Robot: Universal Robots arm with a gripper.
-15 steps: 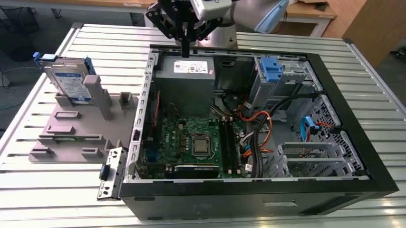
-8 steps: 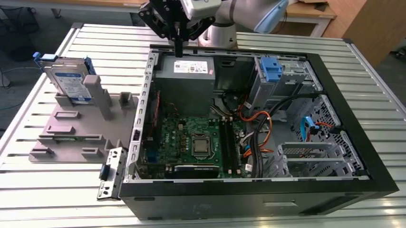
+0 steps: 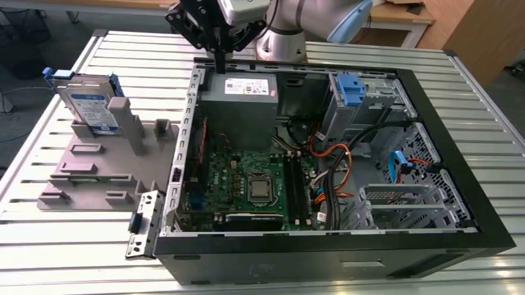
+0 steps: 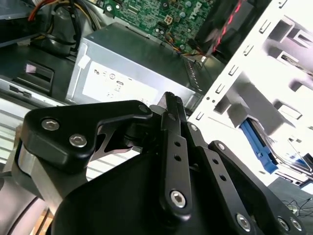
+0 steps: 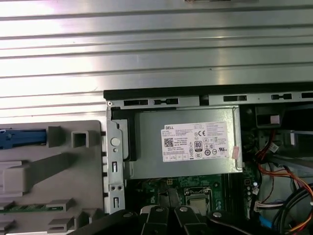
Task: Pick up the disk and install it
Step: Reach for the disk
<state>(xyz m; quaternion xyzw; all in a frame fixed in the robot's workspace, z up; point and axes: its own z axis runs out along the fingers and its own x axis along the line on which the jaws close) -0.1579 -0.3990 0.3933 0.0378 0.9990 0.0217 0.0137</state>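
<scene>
Our tool hangs over the back edge of the computer case. Its two fingers are pressed tight together and hold nothing. Right under the tool, inside the case, sits the grey power box.

The disk is not in the case. It stands on its edge in the grey holder. The holder lies on the counter, just beside the case, on the exterior view's left of it. The tool and the disk are well apart.

So we think the picking up is not yet begun, and nothing is put in. We judge that a grab needs the fingers apart first. It also needs a careful hold on the disk's thin top edge, because the holder's posts stand close by it.

The power box has a white sticker with rows of small dark print, a square code and little round marks. The disk has a white and blue label on its side.
</scene>
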